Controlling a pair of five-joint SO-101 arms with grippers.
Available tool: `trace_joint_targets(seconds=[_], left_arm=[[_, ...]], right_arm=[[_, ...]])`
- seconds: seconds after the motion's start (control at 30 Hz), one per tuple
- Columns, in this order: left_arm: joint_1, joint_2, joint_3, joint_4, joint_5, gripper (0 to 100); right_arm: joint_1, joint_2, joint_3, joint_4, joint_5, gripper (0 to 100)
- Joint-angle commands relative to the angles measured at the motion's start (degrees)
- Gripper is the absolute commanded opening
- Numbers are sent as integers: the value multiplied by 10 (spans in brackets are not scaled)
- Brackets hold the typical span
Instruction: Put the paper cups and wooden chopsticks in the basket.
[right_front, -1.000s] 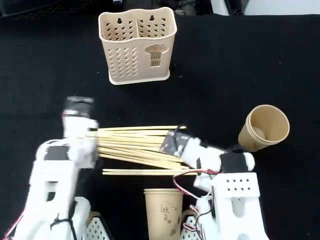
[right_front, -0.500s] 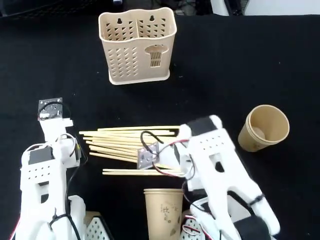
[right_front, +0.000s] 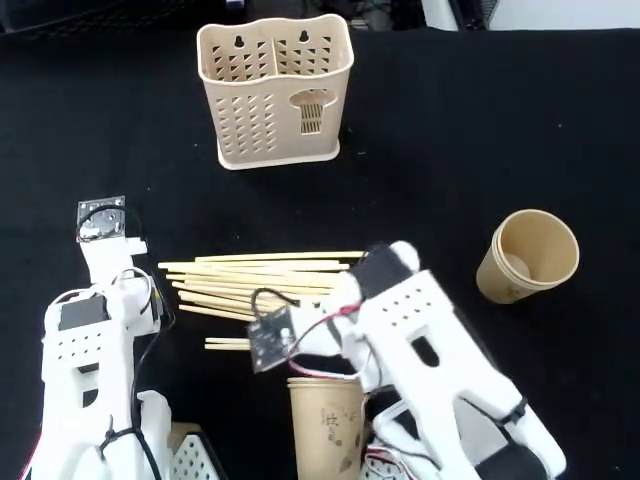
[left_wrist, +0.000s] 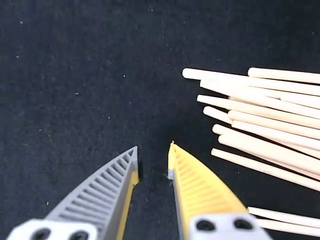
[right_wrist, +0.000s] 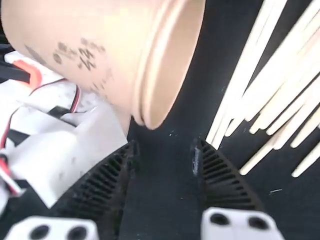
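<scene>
A pile of wooden chopsticks (right_front: 250, 275) lies mid-table. One paper cup (right_front: 326, 425) lies at the near edge, and a second paper cup (right_front: 528, 255) stands upright at the right. The beige basket (right_front: 275, 95) stands at the back. My left gripper (left_wrist: 153, 147) is open just above the cloth, beside the chopsticks' ends (left_wrist: 260, 115) and holding nothing. My right gripper (right_wrist: 164, 145) is open and empty. The near cup's rim (right_wrist: 165, 60) is just beyond its fingertips, with the chopsticks (right_wrist: 270, 90) alongside. The right arm (right_front: 400, 320) covers the pile's right end.
The basket has two compartments with perforated walls. A black cloth (right_front: 500, 130) covers the table, with free room between the basket and the chopsticks. A separate pair of chopsticks (right_front: 228, 343) lies in front of the pile.
The left arm drew back leftward off the chopsticks and then stayed still. The right arm rose and swung over the pile toward the near cup. The pile now lies slightly looser.
</scene>
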Motion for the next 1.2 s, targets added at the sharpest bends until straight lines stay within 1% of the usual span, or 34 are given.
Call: trace_joint_targets(seconds=[0.0, 0.2, 0.33, 0.47, 0.5, 0.57, 0.63, 0.93, 1.03, 1.17], left_arm=[[6, -9, -7, -11, 2, 116], [5, -9, -7, -11, 1, 116], [6, -8, -5, -11, 4, 116], [7, -9, -6, -11, 4, 116], [7, -9, -6, -11, 4, 116], [7, -9, -6, -11, 4, 116], [7, -9, -6, -11, 4, 116], [6, -9, -6, -11, 4, 116], [7, -9, -6, -11, 4, 116], [6, -9, -6, -11, 4, 116]], right_arm=[[-58, -25, -4, 9, -44, 188], [-163, -29, -4, 8, -104, 188], [-190, -26, -4, 4, -105, 188], [-191, -26, 0, 4, -89, 185], [-191, -26, 0, 5, -83, 171], [-191, -26, 1, 5, -75, 109], [-191, -26, 0, 4, -76, 16], [-185, -29, -27, 11, -84, 12], [-157, -29, -85, 11, -100, 12], [-99, -27, -164, 11, -100, 12]])
